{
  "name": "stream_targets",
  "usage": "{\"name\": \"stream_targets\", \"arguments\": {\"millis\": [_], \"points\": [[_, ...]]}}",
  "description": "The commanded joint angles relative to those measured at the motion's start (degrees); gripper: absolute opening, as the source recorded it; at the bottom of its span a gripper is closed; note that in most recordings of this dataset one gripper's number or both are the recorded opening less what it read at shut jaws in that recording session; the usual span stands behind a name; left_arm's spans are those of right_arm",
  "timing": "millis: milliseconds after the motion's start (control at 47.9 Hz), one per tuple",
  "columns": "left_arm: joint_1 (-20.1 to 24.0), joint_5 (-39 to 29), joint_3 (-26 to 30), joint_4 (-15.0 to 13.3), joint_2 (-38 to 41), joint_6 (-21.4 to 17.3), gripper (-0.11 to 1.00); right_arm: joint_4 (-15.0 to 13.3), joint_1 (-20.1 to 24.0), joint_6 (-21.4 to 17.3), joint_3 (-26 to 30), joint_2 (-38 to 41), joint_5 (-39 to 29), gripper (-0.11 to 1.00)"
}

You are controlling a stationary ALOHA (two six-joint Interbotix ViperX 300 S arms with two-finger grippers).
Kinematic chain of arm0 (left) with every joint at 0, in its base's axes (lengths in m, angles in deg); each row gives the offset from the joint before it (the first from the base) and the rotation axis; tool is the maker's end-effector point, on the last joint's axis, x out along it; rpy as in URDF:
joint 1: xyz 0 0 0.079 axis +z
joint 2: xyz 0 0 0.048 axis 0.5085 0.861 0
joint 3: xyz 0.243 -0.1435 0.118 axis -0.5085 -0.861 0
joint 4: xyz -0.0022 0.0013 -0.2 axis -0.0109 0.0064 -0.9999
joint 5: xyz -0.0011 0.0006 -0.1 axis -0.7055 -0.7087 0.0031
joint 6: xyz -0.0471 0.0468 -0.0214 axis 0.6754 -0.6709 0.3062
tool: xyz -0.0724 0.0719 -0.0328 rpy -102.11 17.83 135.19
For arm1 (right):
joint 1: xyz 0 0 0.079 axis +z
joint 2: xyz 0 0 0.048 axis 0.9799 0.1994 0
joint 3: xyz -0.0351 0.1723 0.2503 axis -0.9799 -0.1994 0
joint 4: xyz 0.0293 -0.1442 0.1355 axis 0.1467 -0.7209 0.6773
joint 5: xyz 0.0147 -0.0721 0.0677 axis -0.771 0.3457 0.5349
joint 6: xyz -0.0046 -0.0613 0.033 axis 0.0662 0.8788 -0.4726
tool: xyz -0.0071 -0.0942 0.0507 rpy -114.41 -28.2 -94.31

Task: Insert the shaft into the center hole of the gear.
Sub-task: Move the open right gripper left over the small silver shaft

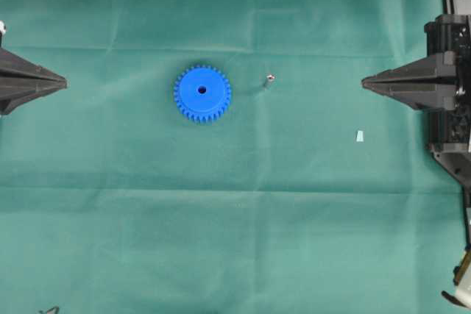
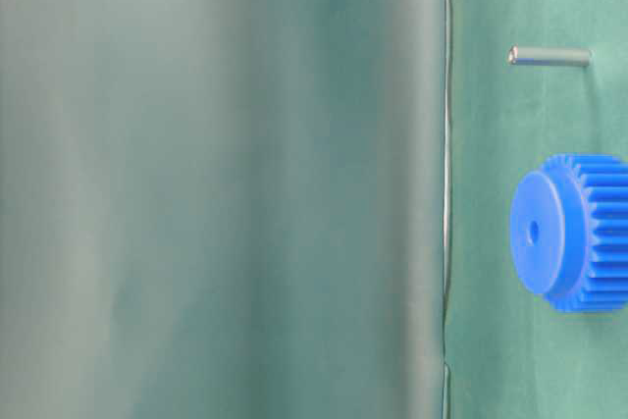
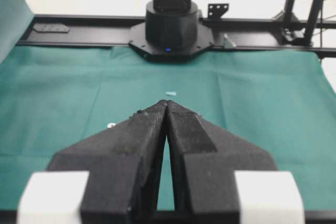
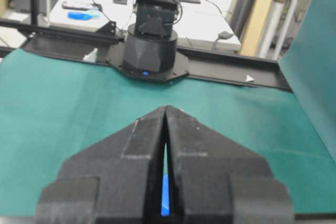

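At the left and right edges of the overhead view, both arms sit drawn back with nothing in hand: the left pincer (image 1: 62, 82) has its two black fingers pressed together to a point, and its wrist view shows the tips meeting with only a thin slit lower down. The right pincer (image 1: 366, 82) is shut the same way, empty, its wrist view showing the fingertips touching and a sliver of blue through the slit behind them, presumably the gear. Between them, on the green cloth of the tabletop (image 1: 235, 240), lies the gear (image 1: 202, 93), flat with its raised hub facing up and the center hole (image 1: 202, 90) open and dark, nothing in it. The shaft (image 1: 268, 80) stands apart from the gear, on the side toward the right pincer, upright on its end as the table-level view suggests; it touches neither the gear nor either pincer. A small pale scrap (image 1: 360, 136) rests nearer the right arm, well clear of both parts. Judging by this, the task has not yet begun: no part is grasped, no step is done. What remains is everything, namely opening a pincer, picking up the shaft, probably steadying the gear, lining the pin up over the hole and pushing it in.
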Motion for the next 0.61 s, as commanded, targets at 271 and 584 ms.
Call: {"name": "stream_targets", "arguments": {"millis": [271,584], "points": [[-0.2,-1.1,3.1,0.9,1.0,0.6,0.0,1.8,-1.8,-0.9,3.3,1.1,-6.4,0.02],[-0.4,-1.2,3.1,0.9,1.0,0.5,0.0,1.8,-6.6,-0.8,7.4,8.7,-8.5,0.02]]}}
